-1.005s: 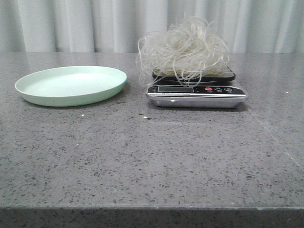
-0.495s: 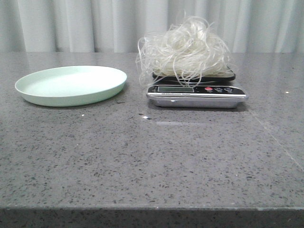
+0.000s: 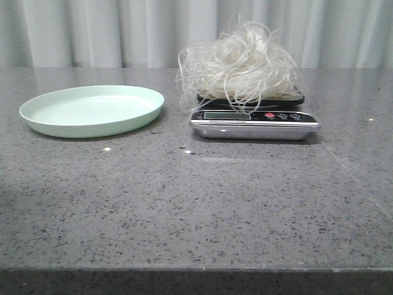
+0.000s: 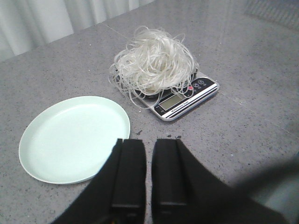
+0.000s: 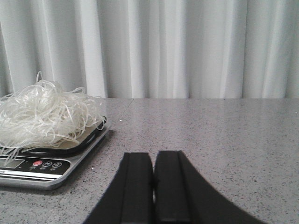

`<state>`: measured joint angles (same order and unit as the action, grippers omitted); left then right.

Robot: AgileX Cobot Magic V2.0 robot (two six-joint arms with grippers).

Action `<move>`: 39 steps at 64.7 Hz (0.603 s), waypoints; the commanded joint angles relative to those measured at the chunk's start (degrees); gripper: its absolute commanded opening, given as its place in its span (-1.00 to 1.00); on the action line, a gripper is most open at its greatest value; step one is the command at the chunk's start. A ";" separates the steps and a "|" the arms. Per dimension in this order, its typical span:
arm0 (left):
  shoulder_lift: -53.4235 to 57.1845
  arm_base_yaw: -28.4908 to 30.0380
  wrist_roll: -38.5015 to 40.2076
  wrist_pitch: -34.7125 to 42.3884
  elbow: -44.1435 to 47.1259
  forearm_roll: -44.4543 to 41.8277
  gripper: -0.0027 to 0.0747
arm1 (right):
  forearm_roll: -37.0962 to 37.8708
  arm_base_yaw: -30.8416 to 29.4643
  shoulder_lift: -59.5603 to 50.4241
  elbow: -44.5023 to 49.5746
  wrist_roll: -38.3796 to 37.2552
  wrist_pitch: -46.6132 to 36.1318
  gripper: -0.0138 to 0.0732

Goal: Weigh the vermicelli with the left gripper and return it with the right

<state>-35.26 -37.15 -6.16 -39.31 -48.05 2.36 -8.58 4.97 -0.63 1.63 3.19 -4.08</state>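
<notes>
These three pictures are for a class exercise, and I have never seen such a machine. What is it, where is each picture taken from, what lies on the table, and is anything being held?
The machine is a robot with two arms, each ending in a black gripper with two fingers. One picture looks forward over the grey stone table; no arm shows in it. The other two come from cameras on the wrists, so each shows its own gripper at the bottom: the left gripper and the right gripper.

On the table are a pale green plate, which is empty, and beside it a small kitchen scale. A fluffy nest of vermicelli sits on the scale, some strands hanging over its edge.

Nothing is held. Both grippers are away from the things, fingers close together with nothing between them.
</notes>
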 commanded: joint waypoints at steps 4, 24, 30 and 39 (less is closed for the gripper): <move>9.11 -0.12 0.47 6.59 5.99 1.39 -0.60 | -0.08 -0.37 -0.95 -0.49 0.01 -4.86 -0.30; 24.54 -0.12 0.36 9.16 15.94 0.85 -0.60 | -0.08 -0.37 -0.89 -0.49 0.01 -4.86 -0.30; 27.09 -0.12 0.36 11.16 17.92 0.85 -0.60 | -0.08 -0.37 -0.89 -0.49 0.01 -4.86 -0.30; 27.61 -0.12 0.36 11.30 18.20 0.85 -0.60 | -0.08 -0.37 -0.89 -0.49 0.01 -4.86 -0.30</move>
<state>-6.98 -37.15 -6.16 -33.47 -28.66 3.01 -8.58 4.97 -0.63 1.63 3.19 -4.08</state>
